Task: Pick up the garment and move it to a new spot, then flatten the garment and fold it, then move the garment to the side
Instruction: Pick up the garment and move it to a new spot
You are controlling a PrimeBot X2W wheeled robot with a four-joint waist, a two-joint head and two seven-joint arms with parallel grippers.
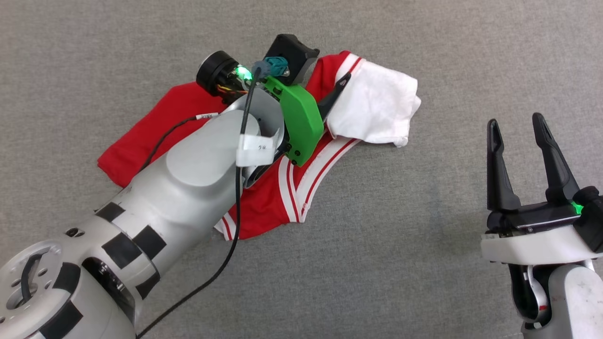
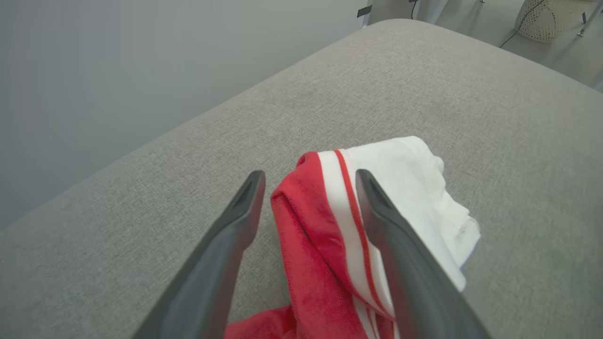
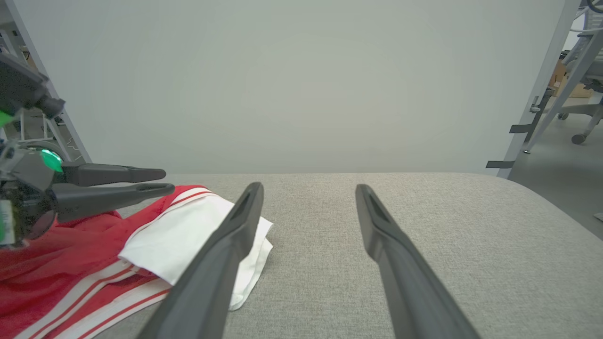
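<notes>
The garment (image 1: 188, 108) lies crumpled on the grey fabric surface, red with one white sleeve (image 1: 377, 103) folded out to the right and striped trim along its seams. My left arm reaches across it, and my left gripper (image 1: 344, 81) is in the air above the sleeve seam. In the left wrist view my left gripper (image 2: 309, 175) is open, its fingers above the garment (image 2: 306, 235) with nothing between them. My right gripper (image 1: 515, 120) stands open to the right of the garment, holding nothing. The right wrist view shows the garment (image 3: 70, 254) at lower left.
The grey padded surface (image 1: 424, 245) stretches on all sides and ends in a rounded far edge (image 2: 424, 28) before a pale wall. A white basket (image 2: 546, 19) and a wheeled chair base (image 3: 579, 117) stand on the floor beyond. A black cable (image 1: 235, 226) hangs along my left forearm.
</notes>
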